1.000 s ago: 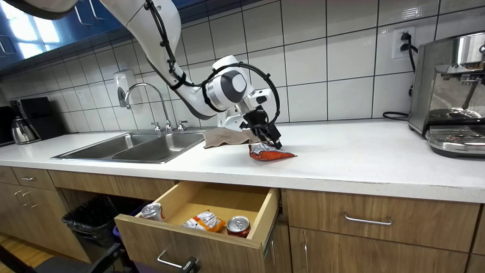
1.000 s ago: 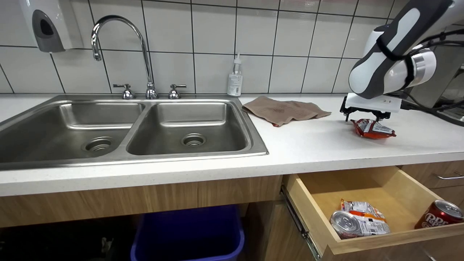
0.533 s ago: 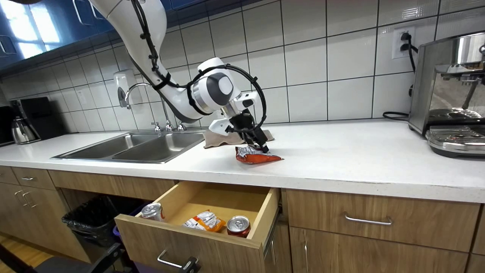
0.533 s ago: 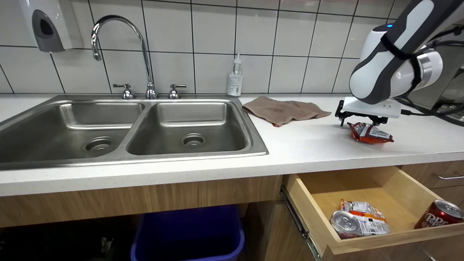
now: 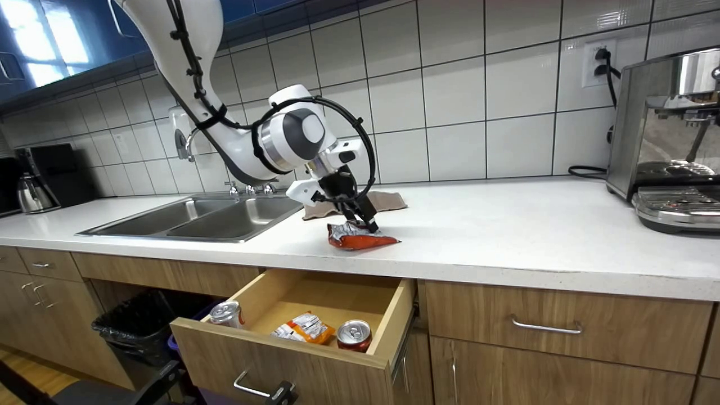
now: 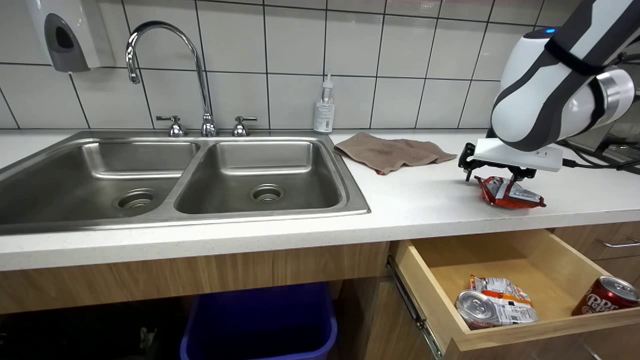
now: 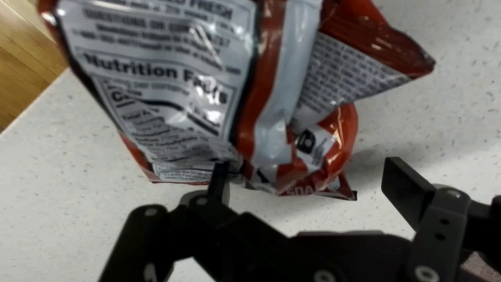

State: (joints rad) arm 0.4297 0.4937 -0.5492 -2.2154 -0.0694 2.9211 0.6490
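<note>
A crumpled red and silver snack bag lies on the white countertop near its front edge. My gripper is lowered over it with the two fingers wide apart. In the wrist view the bag shows its nutrition label and seam. There, one finger presses against the creased film, its tip partly hidden in the folds. The opposite finger stands over bare counter, apart from the bag. Part of the bag lies between the fingers, but the jaws are not closed on it.
A brown cloth lies behind, beside the steel sink. Below the counter edge, a pulled-out drawer holds an orange-white bag, a red can and a silver-topped can. A coffee machine stands farther along.
The arm has moved toward the counter's front edge, and leftward in an exterior view. The bag has slid along with it. The fingers have stayed apart.
</note>
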